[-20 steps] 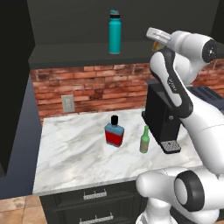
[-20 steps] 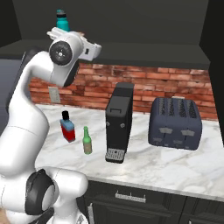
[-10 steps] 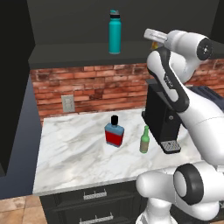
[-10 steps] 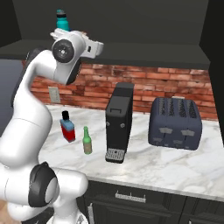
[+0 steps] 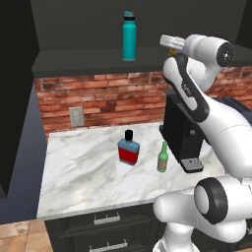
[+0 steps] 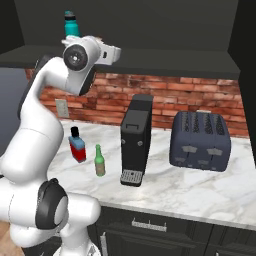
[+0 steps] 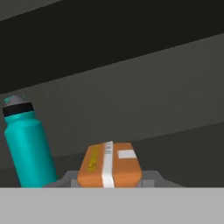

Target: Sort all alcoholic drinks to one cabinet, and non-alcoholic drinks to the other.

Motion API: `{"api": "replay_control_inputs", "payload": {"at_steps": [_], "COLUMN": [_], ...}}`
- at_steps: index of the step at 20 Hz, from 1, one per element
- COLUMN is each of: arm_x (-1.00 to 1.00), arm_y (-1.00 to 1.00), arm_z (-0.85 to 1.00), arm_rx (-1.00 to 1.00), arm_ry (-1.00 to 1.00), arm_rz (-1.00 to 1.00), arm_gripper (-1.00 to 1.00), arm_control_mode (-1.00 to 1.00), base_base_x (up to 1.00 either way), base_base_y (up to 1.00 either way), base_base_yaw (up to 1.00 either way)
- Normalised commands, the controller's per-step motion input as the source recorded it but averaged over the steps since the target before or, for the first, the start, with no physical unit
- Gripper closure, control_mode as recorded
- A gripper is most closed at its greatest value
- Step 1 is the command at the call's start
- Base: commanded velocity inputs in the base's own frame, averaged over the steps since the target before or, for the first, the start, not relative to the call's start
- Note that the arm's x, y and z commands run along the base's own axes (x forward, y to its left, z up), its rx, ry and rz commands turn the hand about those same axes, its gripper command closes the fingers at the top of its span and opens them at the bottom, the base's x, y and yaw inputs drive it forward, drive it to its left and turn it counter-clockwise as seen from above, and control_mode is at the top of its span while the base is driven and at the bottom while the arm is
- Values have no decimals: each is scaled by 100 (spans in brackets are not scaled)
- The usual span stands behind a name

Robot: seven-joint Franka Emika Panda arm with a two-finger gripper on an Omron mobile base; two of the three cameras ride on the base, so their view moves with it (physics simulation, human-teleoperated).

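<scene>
Four drinks: two on shelf, two on counter.
Gripper (image 7: 109, 184): closed on small orange-yellow carton (image 7: 109, 168), carton between fingers, up at dark upper shelf (image 5: 83, 56).
Tall teal cylindrical bottle (image 7: 27, 144): upright on shelf, 9 o'clock of carton, near.
Flat blue flask (image 5: 128, 150): white marble counter (image 5: 78, 172).
Slim green bottle (image 5: 163, 157): 3 o'clock of flask, beside black coffee machine (image 5: 184, 130).

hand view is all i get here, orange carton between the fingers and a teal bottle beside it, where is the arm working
Observer: Up at the open cabinet shelf above the brick wall; the gripper is shut on the orange carton.
Operator: whats left on the counter
Observer: The blue flask and the green bottle stand side by side, apart, left of the coffee machine.
Operator: anything else down there
Observer: A dark toaster stands right of the coffee machine.
</scene>
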Motion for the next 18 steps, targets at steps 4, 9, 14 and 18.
{"api": "replay_control_inputs", "payload": {"at_steps": [4, 9, 14, 18], "arm_x": [5, 7, 11, 21], "arm_y": [-1, 0, 0, 0], "arm_z": [-20, -15, -9, -10], "arm_rx": [-5, -5, -5, -4], "arm_ry": [0, 0, 0, 2], "arm_rz": [-2, -1, -2, -2], "arm_gripper": [100, 100, 100, 100], "arm_control_mode": [-100, -100, -100, -100], "base_base_x": [0, 0, 0, 0], "base_base_y": [0, 0, 0, 0], "base_base_yaw": [0, 0, 0, 0]}}
